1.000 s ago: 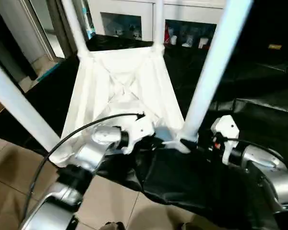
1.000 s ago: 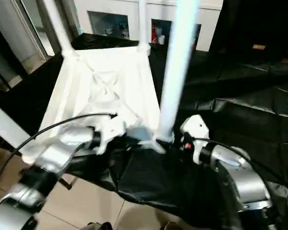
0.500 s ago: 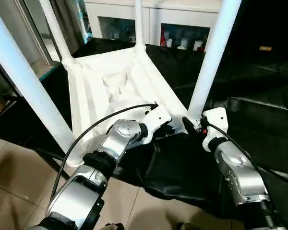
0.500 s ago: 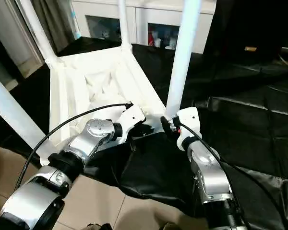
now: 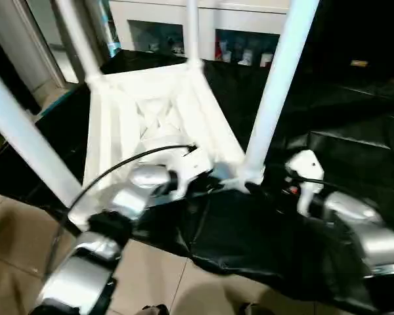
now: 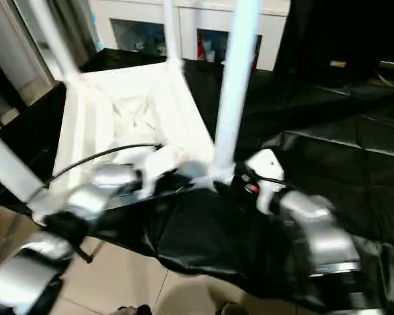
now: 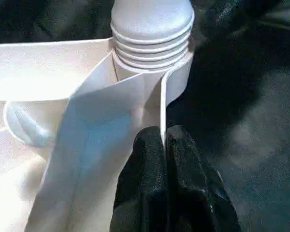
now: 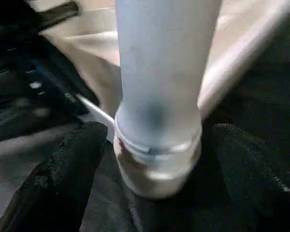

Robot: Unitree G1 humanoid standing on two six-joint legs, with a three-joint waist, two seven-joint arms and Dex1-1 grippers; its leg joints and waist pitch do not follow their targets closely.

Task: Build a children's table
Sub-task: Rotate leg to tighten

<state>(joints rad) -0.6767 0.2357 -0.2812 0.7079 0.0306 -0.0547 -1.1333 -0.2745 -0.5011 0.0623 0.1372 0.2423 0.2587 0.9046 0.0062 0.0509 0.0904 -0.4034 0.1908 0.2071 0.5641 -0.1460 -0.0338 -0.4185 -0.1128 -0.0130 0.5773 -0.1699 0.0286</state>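
White plastic children's table (image 5: pixel 159 111) lay upside down on black sheeting (image 5: pixel 249 243), ribbed underside up, four legs standing in the corner sockets. Left gripper (image 7: pixel 164 145) had both fingers pressed together on a thin rim wall beside the near corner socket (image 7: pixel 152 63), likely to steady the top. Right gripper (image 8: pixel 154 159) stood with jaws spread wide either side of the near right leg (image 5: pixel 276 92), at its threaded base, not touching it; probably letting go or re-gripping. White cabinet (image 5: pixel 236 26) behind held small items, too blurred to name.
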